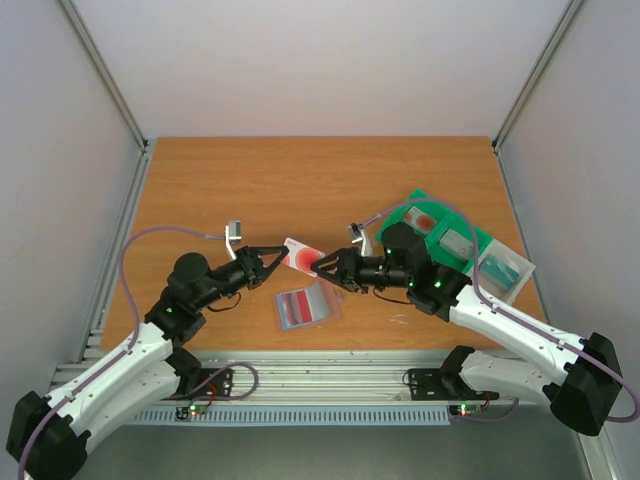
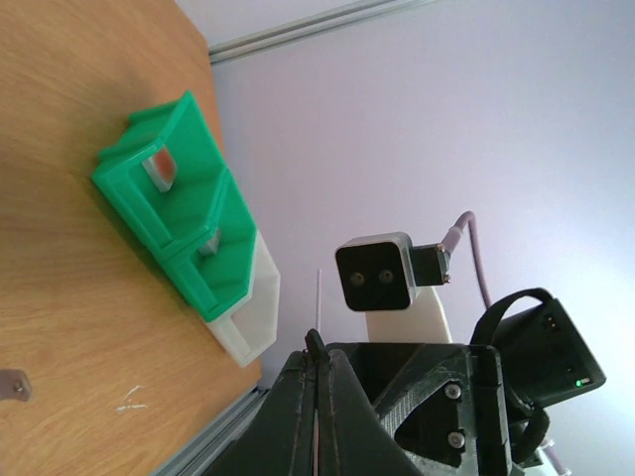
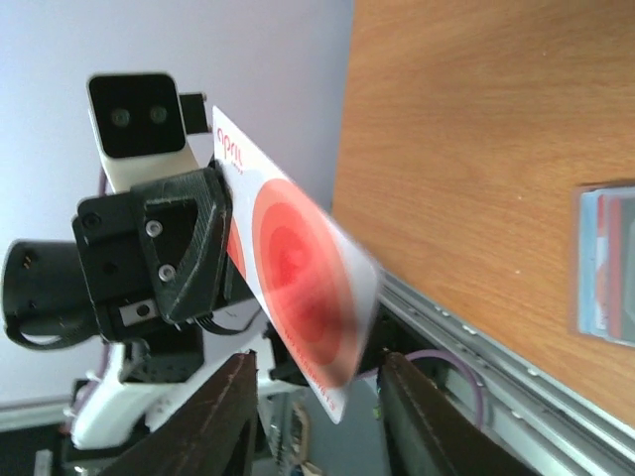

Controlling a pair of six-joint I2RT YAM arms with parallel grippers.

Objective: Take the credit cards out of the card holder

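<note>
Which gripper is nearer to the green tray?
The right. The right gripper sits left of the green tray in the top view; the left gripper is farther left, beyond the white card that it holds.

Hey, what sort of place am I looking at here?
Probably a robotics lab test cell: a wooden table boxed in by plain white walls, with a left arm and right arm bolted to a metal rail at its near edge.

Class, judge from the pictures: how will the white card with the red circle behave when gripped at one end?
Probably stiff: the white card juts straight from the left claw without sagging. Likely light, since a pinch at one end holds it. Seen edge-on it is a sliver, so it could slip.
</note>
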